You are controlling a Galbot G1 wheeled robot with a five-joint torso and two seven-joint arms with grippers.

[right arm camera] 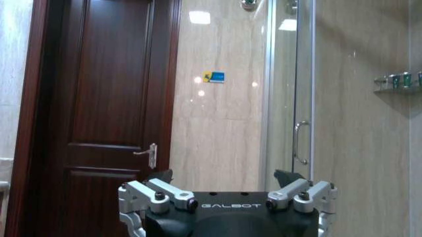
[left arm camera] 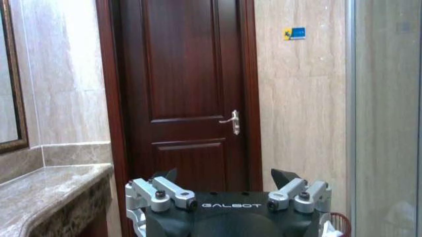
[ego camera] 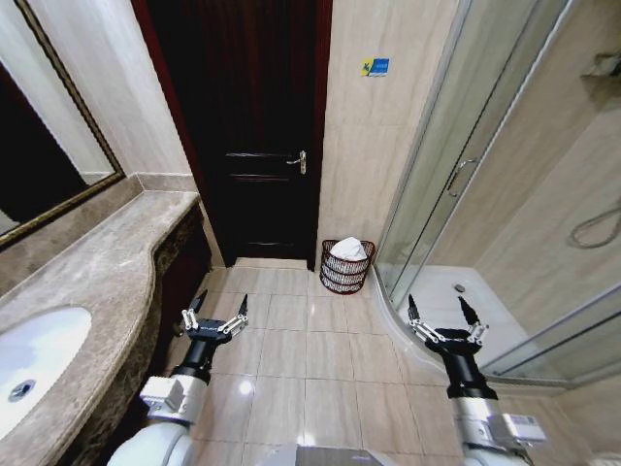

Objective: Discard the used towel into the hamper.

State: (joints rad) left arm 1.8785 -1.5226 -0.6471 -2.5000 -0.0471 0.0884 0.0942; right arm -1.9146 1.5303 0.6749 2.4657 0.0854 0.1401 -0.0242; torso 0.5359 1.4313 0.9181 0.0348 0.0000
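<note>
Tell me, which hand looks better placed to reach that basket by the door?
Probably the right hand: the hamper, a white towel already in it, stands slightly nearer its side. The left hand hangs beside the counter. Both are open, empty and far off.

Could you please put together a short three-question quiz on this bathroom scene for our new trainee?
1. True or false: the hamper already holds something white.
2. Where does the hamper stand? A) under the sink B) on the floor between the door and the shower enclosure C) on the counter
3. Fill in: the left gripper and the right gripper are both ____ and hold nothing.

Key: 1 true; 2 B, by the door and shower enclosure; 3 open.
</note>
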